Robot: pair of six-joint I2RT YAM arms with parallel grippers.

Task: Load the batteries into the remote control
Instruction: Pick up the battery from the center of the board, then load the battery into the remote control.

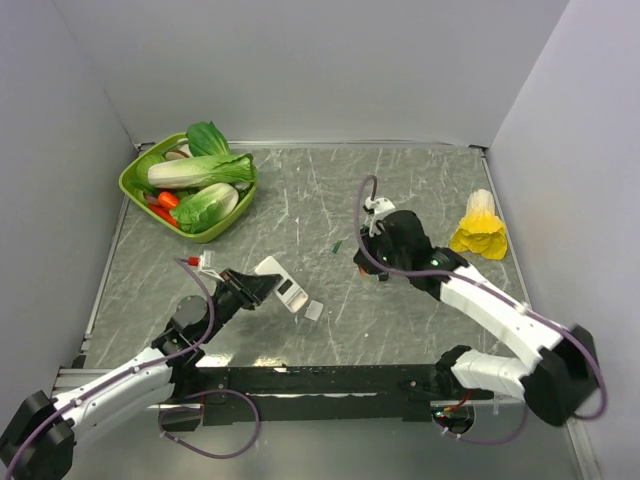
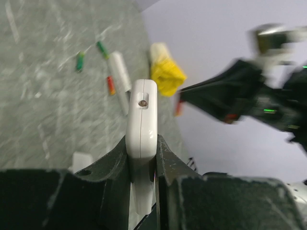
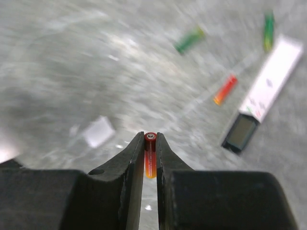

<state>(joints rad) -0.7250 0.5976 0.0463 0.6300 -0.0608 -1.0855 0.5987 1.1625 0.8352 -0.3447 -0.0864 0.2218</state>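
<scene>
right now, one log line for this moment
left gripper: shut on remote control | right gripper: shut on battery | second battery: loose on table

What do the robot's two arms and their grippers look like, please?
The left arm and right arm have white shells, black joints and a thin purple cable looping alongside. The left gripper and right gripper are matte black with two flat, tapering fingers.

A basket (image 1: 128, 178) of vegetables (image 1: 200, 172) sits far left, a toy (image 1: 480, 228) far right. Between them (nearer the arms) the remote control (image 1: 283, 283) is left of the battery (image 3: 150, 158).
</scene>
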